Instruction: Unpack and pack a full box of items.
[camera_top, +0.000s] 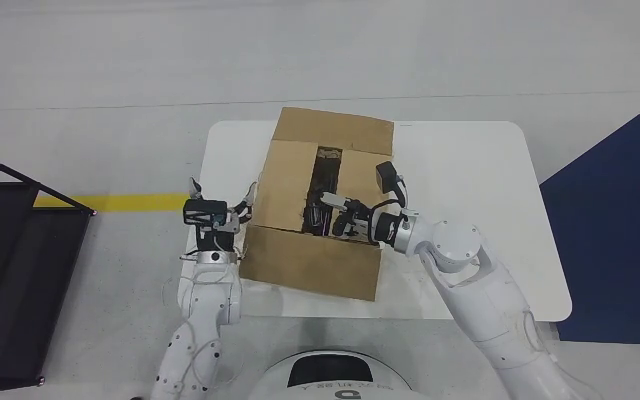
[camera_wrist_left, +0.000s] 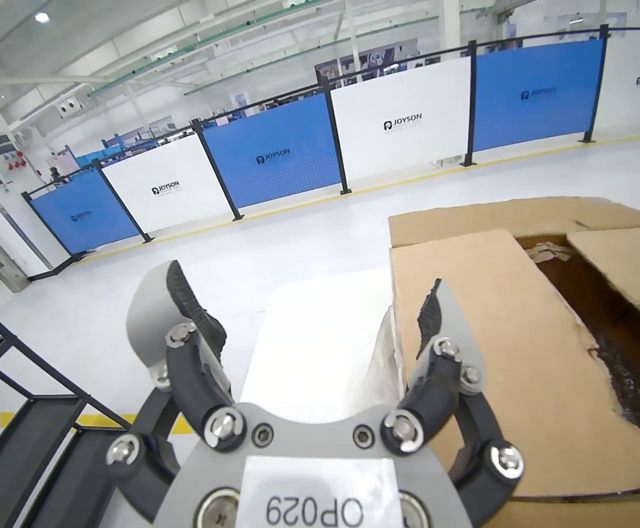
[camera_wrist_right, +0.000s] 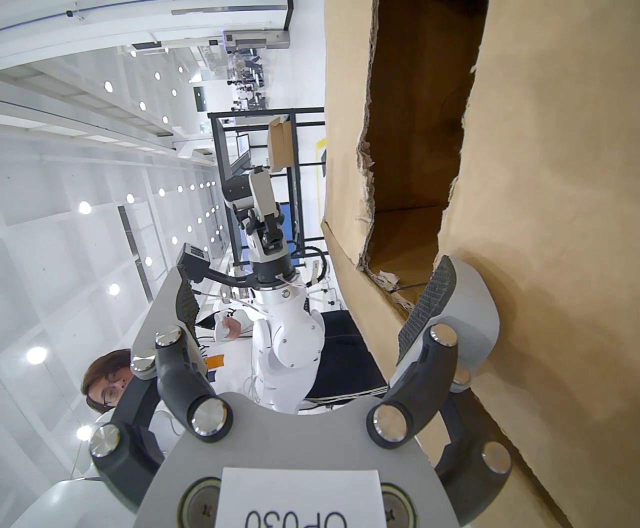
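Standing mid-table on the white rectangular table (camera_top: 470, 170): brown cardboard box (camera_top: 300, 260), top flaps (camera_top: 288, 185) part-open. Right gripper (camera_wrist_right: 315, 280): spread wide, empty, one finger at a flap's edge; should fold it outward slowly. Left gripper (camera_wrist_left: 305, 285): wide open, empty, beside the box; could brace it.

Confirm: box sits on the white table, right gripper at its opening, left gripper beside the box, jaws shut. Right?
Wrong on one point: the left gripper is open, jaws spread with nothing between them, as the left wrist view shows. The rest stands: the box sits on the white table, right gripper at its opening, left gripper beside the box.
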